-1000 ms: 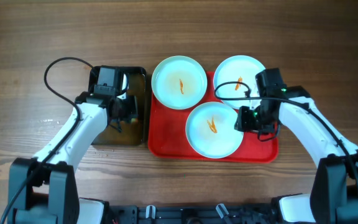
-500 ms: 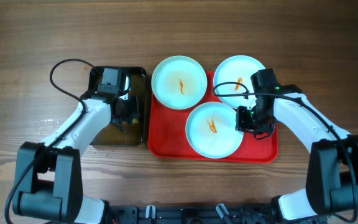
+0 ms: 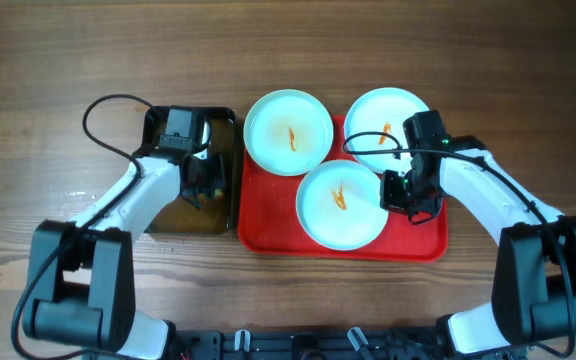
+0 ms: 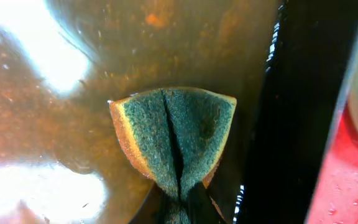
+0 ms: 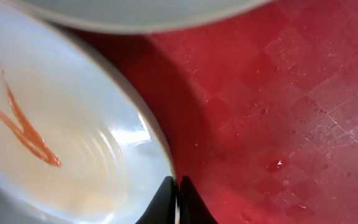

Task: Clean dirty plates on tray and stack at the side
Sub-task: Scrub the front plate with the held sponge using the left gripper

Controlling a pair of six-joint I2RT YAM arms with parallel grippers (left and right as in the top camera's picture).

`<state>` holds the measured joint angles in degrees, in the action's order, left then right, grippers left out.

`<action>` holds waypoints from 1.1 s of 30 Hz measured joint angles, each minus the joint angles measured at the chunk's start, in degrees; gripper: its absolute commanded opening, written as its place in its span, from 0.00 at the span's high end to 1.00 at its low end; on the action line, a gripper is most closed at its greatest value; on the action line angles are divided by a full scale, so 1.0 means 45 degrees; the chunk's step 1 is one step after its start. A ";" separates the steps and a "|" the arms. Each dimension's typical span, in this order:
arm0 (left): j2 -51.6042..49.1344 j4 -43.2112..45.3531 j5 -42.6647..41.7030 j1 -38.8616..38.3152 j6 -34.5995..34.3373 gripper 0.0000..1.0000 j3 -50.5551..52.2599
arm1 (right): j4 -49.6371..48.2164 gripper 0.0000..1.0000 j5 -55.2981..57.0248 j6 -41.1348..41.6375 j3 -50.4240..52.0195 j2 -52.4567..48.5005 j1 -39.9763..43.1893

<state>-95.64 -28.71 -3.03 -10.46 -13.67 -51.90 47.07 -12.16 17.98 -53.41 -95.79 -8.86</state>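
Three pale plates with orange smears sit on the red tray (image 3: 268, 222): one at the back left (image 3: 288, 131), one at the back right (image 3: 380, 118), one at the front middle (image 3: 342, 206). My right gripper (image 3: 394, 192) is shut on the right rim of the front plate (image 5: 73, 143), one finger on each side of the rim (image 5: 176, 202); that edge is raised a little off the tray (image 5: 278, 112). My left gripper (image 3: 204, 190) is over the black basin (image 3: 223, 120) and is shut on a folded green and yellow sponge (image 4: 174, 134) above brown water.
The black basin of brownish water (image 4: 55, 124) stands left of the tray, its dark right wall (image 4: 309, 112) next to the tray's edge. Bare wooden table (image 3: 68, 60) lies around both. Cables loop from each arm.
The front plate has shifted slightly left and its right edge is lifted in my right gripper. My left gripper has barely moved over the basin.
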 measured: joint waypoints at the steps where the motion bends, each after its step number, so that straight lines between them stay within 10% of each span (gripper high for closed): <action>1: 0.0321 -0.0078 -0.0005 0.0000 0.0000 0.96 0.0000 | -0.0005 0.96 0.0000 0.0000 0.0000 0.0000 0.0000; 23: 0.3094 -0.1379 -0.1778 -0.0078 -0.0005 0.96 0.0000 | -0.0525 0.78 0.0049 0.0534 0.0000 0.0000 -0.1049; 33: 0.2749 0.0321 -0.2123 -0.2749 -0.0763 0.96 0.0010 | -0.0869 0.96 -0.0170 0.0665 0.0005 -0.0617 -0.1107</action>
<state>-83.26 -27.27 -12.58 -22.83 -17.10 -51.86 43.16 -12.93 20.97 -53.39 -98.56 -13.85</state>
